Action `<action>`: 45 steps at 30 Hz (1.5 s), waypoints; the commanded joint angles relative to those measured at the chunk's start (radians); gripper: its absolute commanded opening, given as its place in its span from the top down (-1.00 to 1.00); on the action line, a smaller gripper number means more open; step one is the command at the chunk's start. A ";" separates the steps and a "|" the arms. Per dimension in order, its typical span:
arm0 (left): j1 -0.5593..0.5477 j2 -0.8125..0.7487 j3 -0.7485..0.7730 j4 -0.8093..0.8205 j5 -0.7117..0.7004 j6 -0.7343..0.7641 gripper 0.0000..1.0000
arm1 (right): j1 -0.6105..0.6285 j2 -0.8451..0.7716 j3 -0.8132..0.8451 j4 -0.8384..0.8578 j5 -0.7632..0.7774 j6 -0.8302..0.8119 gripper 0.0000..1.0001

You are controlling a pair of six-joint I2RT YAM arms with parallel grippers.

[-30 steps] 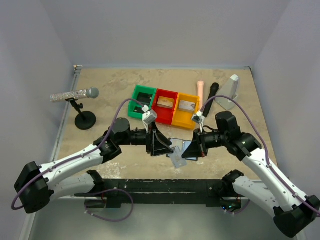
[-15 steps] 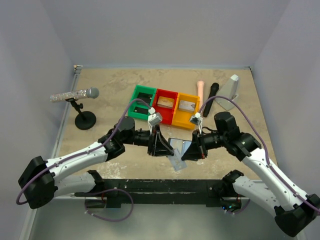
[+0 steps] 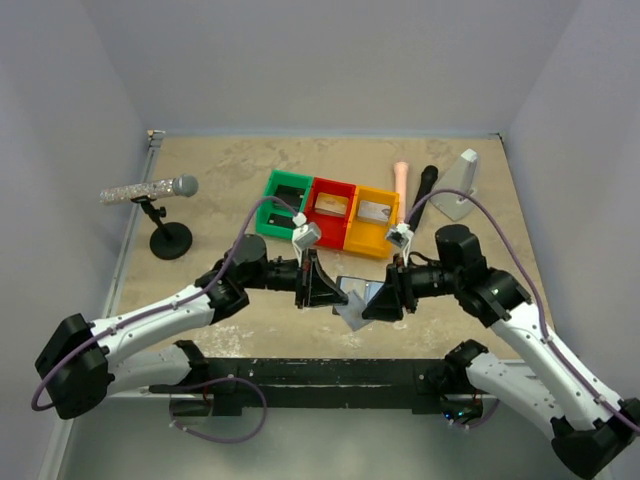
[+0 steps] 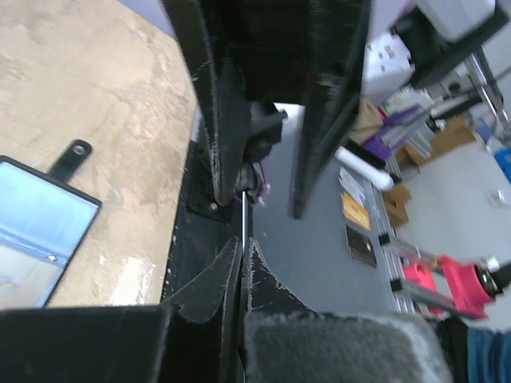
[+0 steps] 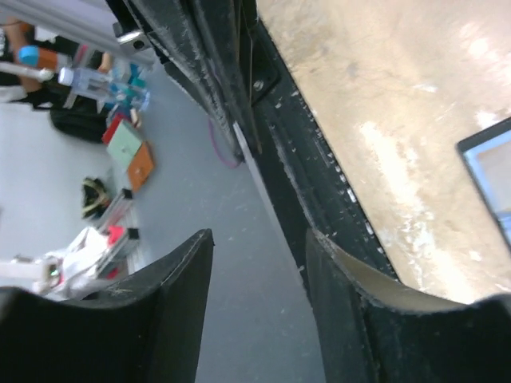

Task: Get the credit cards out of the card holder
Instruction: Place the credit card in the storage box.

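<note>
A silvery grey credit card point(image 3: 348, 314) hangs well above the table between my two grippers. My left gripper point(image 3: 340, 299) is shut on it; in the left wrist view the credit card point(image 4: 242, 209) shows edge-on as a thin line rising from the gripper point(image 4: 242, 244). My right gripper point(image 3: 364, 311) stands open around the card's other end, and its wrist view shows the card edge point(image 5: 267, 199) running between the gripper point(image 5: 259, 239) fingers. The card holder point(image 3: 355, 288) lies open on the table behind them, pale blue face point(image 4: 36, 231) up, black tab point(image 4: 72, 156) outward.
Joined green point(image 3: 270, 205), red point(image 3: 312, 215) and yellow point(image 3: 353, 226) bins stand behind the grippers; a tan flat piece lies in the red one, a greyish one in the yellow. A microphone on a stand point(image 3: 168, 240) is at left. A pink stick point(image 3: 401, 180), black stick point(image 3: 425, 190) and white wedge point(image 3: 460, 185) are at back right.
My left gripper has closed on the grey card. My right gripper, shut on that card before, has opened. Both grippers stayed about the same distance apart.
</note>
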 commanded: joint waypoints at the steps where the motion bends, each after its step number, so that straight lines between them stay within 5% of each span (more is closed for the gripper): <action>1: 0.020 -0.066 -0.060 0.126 -0.223 -0.097 1.00 | -0.008 -0.129 0.005 0.130 0.172 0.109 -0.12; 9: 0.029 -0.125 -0.210 0.498 -0.595 -0.433 1.00 | -0.019 -0.221 -0.135 0.398 0.264 0.350 -0.21; 24: 0.029 -0.131 -0.263 0.568 -0.617 -0.482 1.00 | -0.019 -0.174 -0.152 0.518 0.341 0.421 -0.18; 34: 0.027 -0.099 -0.264 0.616 -0.592 -0.498 1.00 | -0.021 -0.091 -0.135 0.573 0.308 0.444 0.34; 40: 0.027 -0.105 -0.258 0.585 -0.577 -0.470 1.00 | -0.019 -0.094 -0.135 0.596 0.308 0.452 0.94; 45: 0.027 -0.160 -0.240 0.415 -0.618 -0.423 0.31 | -0.024 -0.126 -0.118 0.556 0.325 0.433 1.00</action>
